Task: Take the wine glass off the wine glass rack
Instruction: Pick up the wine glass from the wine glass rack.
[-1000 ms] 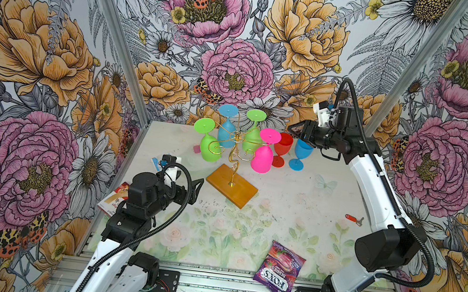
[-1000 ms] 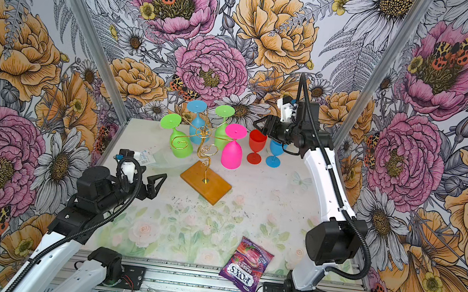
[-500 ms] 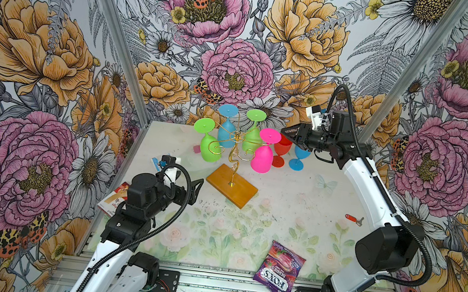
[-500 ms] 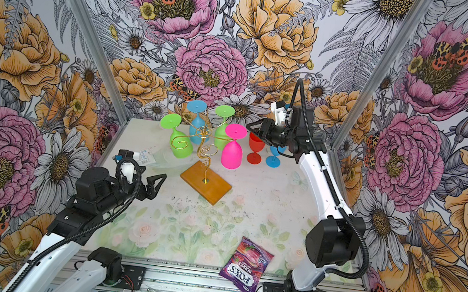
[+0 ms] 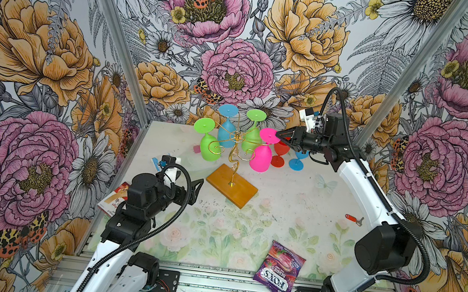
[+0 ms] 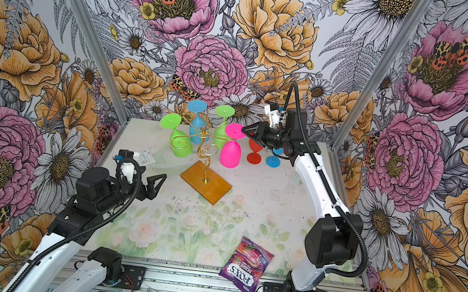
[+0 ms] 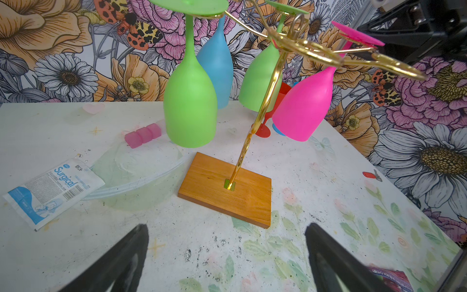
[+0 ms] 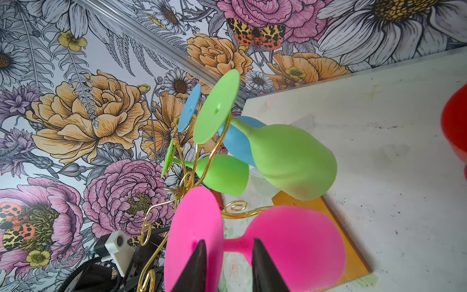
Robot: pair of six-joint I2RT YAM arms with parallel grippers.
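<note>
The wine glass rack [image 5: 232, 183] [image 6: 206, 184] [image 7: 227, 187], gold wire on a wooden base, stands at mid-back of the table. Several glasses hang upside down from it. The pink wine glass [image 5: 260, 159] [image 6: 230, 154] [image 7: 300, 108] [image 8: 290, 242] hangs on the arm nearest my right gripper [image 5: 280, 135] [image 6: 245, 130] [image 8: 228, 242]. Its narrowed jaws straddle the rim of the pink foot: one finger lies over the foot's flat face, the other beside the stem, with a small gap showing. My left gripper [image 5: 198, 186] [image 6: 157, 181] [image 7: 227, 227] hovers wide open and empty before the base.
A red glass [image 5: 280, 153] and a blue glass [image 5: 296, 164] stand upright to the right of the rack, under my right wrist. A clear upturned bowl [image 7: 136, 172], a surgical packet [image 7: 53, 187] and pink cubes [image 7: 142, 134] lie left of the base. A candy bag [image 5: 279, 269] lies near the front edge.
My right gripper has moved left to the pink glass's foot and its jaws have narrowed around the rim. The left arm has stayed still.
</note>
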